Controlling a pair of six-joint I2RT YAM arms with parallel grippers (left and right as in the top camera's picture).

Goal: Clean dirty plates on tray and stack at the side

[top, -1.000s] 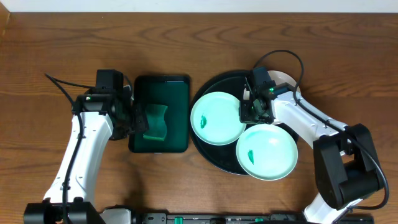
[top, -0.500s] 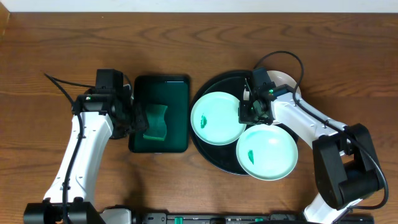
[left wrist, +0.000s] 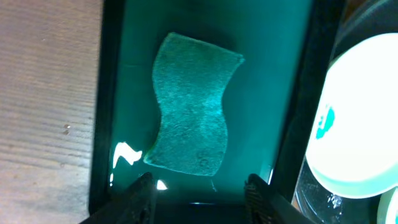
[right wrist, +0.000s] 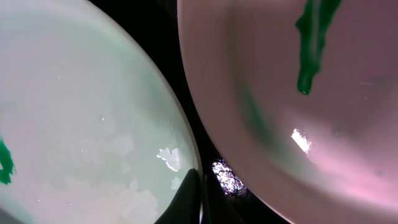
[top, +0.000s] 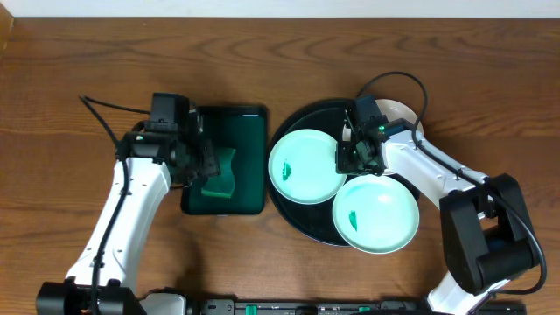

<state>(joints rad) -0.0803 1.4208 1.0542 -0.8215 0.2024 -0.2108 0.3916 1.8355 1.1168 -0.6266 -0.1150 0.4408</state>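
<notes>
Three dirty plates lie on the round black tray (top: 289, 124). The left plate (top: 302, 166) has a small green smear, and so does the front plate (top: 378, 214). The third plate (top: 404, 111) is mostly hidden behind my right arm. My right gripper (top: 348, 157) is shut on the left plate's right rim; the right wrist view shows the fingers (right wrist: 200, 198) pinching that rim (right wrist: 81, 112), with the third plate beside it. My left gripper (top: 203, 168) is open above a green sponge (top: 220, 172). In the left wrist view the sponge (left wrist: 193, 106) lies just ahead of the open fingers (left wrist: 202, 199).
The sponge lies in a rectangular dark green tray (top: 249, 131) left of the black tray; its wet floor (left wrist: 267, 93) shows in the left wrist view, with the left plate (left wrist: 360, 130) at the right edge. Bare wood table (top: 87, 70) surrounds both trays.
My left arm has moved right, bringing the open gripper over the green tray toward the sponge. My right gripper and the plates have not moved.
</notes>
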